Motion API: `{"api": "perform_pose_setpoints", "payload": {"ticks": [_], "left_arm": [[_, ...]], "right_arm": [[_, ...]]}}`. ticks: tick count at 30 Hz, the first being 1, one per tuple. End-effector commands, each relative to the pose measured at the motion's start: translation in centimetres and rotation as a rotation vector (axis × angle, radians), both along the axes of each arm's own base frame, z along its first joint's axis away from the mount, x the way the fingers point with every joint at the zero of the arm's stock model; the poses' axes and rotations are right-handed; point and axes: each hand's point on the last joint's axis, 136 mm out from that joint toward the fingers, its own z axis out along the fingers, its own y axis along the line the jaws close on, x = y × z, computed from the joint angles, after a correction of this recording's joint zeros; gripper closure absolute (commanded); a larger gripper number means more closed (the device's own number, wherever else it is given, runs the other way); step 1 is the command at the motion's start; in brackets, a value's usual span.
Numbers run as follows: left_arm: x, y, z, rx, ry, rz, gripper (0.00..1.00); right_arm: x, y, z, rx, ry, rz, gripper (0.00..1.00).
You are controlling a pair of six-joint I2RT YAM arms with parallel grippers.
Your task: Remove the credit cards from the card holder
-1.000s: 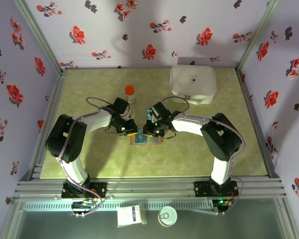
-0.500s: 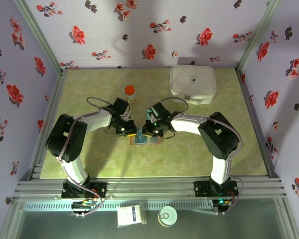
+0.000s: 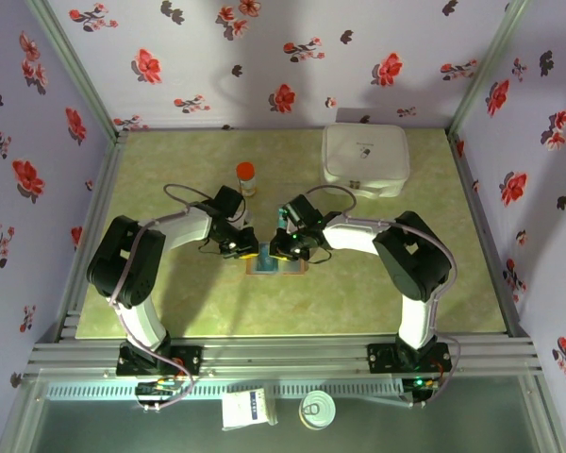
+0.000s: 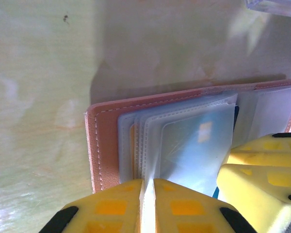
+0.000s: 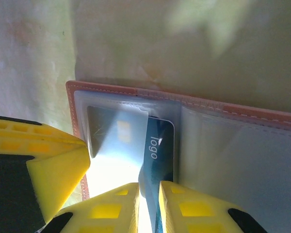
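Observation:
The brown card holder (image 3: 279, 267) lies open on the green table between both grippers. In the left wrist view its leather edge (image 4: 104, 141) and clear sleeves show, with a teal card (image 4: 196, 145) inside one. My left gripper (image 4: 148, 185) is shut on a clear sleeve's edge. In the right wrist view a teal credit card (image 5: 161, 145) printed "logo" sticks partway out of a sleeve of the card holder (image 5: 223, 109). My right gripper (image 5: 149, 188) is slightly open around that card's near end. From above, the left gripper (image 3: 249, 252) and right gripper (image 3: 274, 251) nearly touch.
A white rounded-square case (image 3: 364, 160) sits at the back right. A small orange-capped bottle (image 3: 246, 176) stands behind the left gripper. Patterned walls close in the table on three sides. A white packet (image 3: 245, 409) and a round tin (image 3: 316, 409) lie below the front rail.
Both grippers stay on the card holder, almost unmoved. The right arm's elbow has drifted slightly to the left.

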Motion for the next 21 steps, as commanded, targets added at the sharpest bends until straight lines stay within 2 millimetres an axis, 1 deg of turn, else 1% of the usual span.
{"api": "perform_pose_setpoints", "payload": {"ticks": [1,5,7,16,21], "left_arm": [[-0.5,0.6,-0.8,0.037,0.023,-0.013,0.87],[-0.2,0.5,-0.2,0.03,0.011,-0.01,0.87],[0.0,0.4,0.2,0.026,0.003,-0.01,0.87],[0.9,-0.2,3.3,-0.005,-0.05,-0.005,0.86],[0.7,-1.0,4.1,-0.026,-0.055,-0.016,0.87]], "right_arm": [[-0.2,-1.9,-0.1,-0.078,-0.012,-0.018,0.79],[0.1,-1.7,1.2,-0.057,-0.044,-0.015,0.79],[0.2,-1.6,1.5,-0.051,-0.047,-0.013,0.79],[0.2,-1.9,2.2,-0.039,-0.056,-0.022,0.79],[0.2,-2.1,2.1,-0.011,-0.038,-0.039,0.79]]}}
